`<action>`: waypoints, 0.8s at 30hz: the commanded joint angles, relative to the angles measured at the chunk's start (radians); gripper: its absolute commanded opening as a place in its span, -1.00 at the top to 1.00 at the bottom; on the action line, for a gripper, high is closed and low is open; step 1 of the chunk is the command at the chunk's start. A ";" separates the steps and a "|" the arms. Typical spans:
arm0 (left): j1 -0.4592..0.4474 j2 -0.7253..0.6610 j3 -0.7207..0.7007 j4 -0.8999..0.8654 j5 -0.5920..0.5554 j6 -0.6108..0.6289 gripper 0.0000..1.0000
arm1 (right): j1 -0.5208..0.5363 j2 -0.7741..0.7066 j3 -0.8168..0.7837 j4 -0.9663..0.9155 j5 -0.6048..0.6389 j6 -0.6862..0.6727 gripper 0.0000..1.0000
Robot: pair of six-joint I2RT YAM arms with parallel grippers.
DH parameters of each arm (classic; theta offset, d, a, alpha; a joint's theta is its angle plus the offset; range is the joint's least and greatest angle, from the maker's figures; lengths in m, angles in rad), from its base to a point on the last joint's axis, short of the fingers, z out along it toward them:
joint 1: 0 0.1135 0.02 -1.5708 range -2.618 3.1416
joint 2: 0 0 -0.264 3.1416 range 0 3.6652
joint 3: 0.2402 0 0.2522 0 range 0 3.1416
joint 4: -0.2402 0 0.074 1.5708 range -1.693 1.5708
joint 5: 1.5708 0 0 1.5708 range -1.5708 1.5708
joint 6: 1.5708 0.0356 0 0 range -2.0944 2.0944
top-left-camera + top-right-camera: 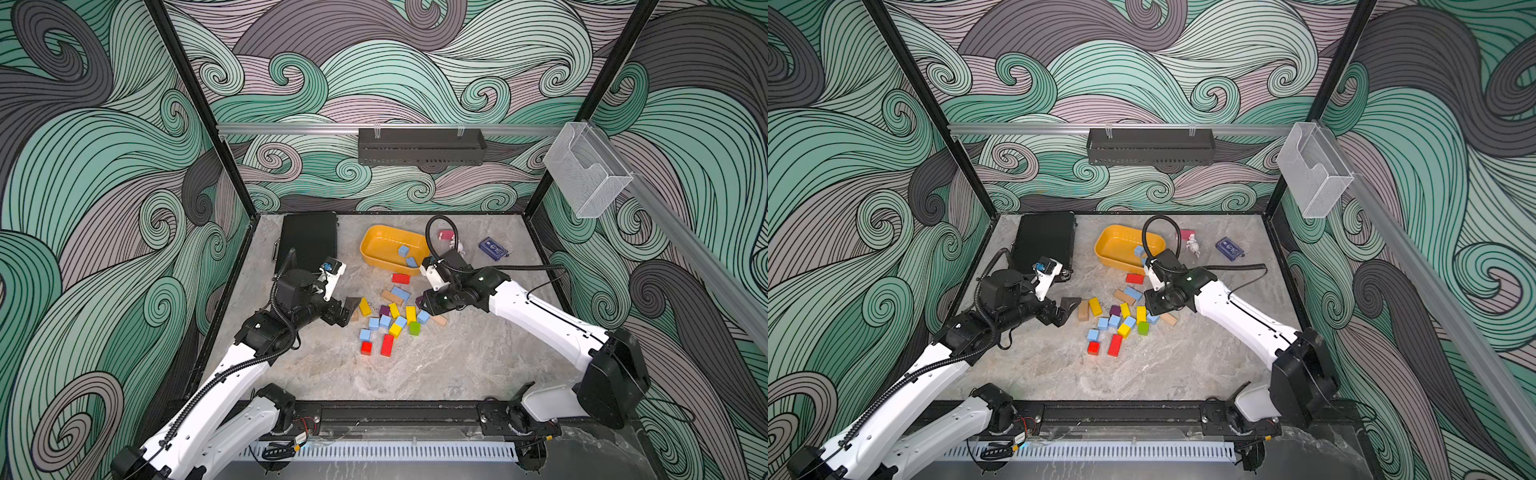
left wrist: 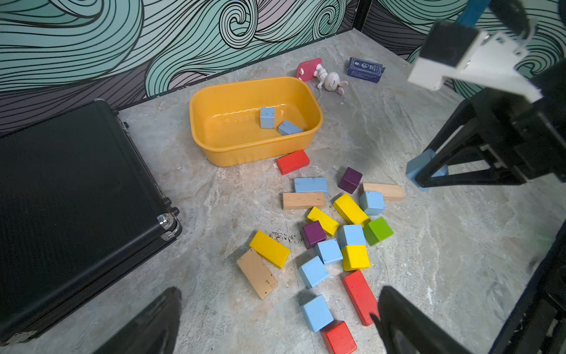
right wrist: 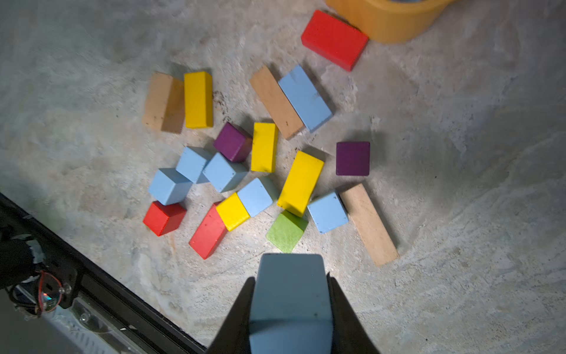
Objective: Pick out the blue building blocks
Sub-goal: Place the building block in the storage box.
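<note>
**Right gripper** (image 3: 290, 280): clenched on one light blue block (image 3: 291, 309), carried clear of the counter (image 3: 459, 245). The block's front part juts past the jaw tips, so only its rear part is clamped.

**Hazards, as judged**
- Slip or pivot: the grip covers little of the block, and a quick swing could twist it out and drop it into the pile, scattering it.
- Rim strike: with 12 o'clock toward the back wall in a top view, the yellow tub (image 1: 365, 245) lies at about 11 o'clock from this gripper. A low carry could catch its near wall, or the red brick (image 2: 292, 161) lying against it.
- Arm clash: the left gripper (image 1: 348, 311), spread wide and empty, hangs at 9 o'clock across the pile. Two reaches at once could meet there.
- Wrong pick: purple cubes (image 2: 350, 180) sit among the blue ones.

**Blue building blocks** (image 2: 351, 235), nine visible
- One in the right gripper.
- Two in the tub, one being the cube (image 2: 267, 117) standing on its floor.
- Six on the counter:
  - the nearest blue cube (image 2: 371, 202), just beside the gripper at 6 to 7 o'clock, touching a wood brick (image 2: 382, 191);
  - a blue brick (image 2: 311, 184) at 10 o'clock;
  - four more cubes, clustered at 8 o'clock.
</note>
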 commanded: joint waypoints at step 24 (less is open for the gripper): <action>0.001 0.231 0.171 0.102 -0.154 -0.034 -0.97 | -0.100 0.268 0.507 -0.065 0.119 -0.107 1.00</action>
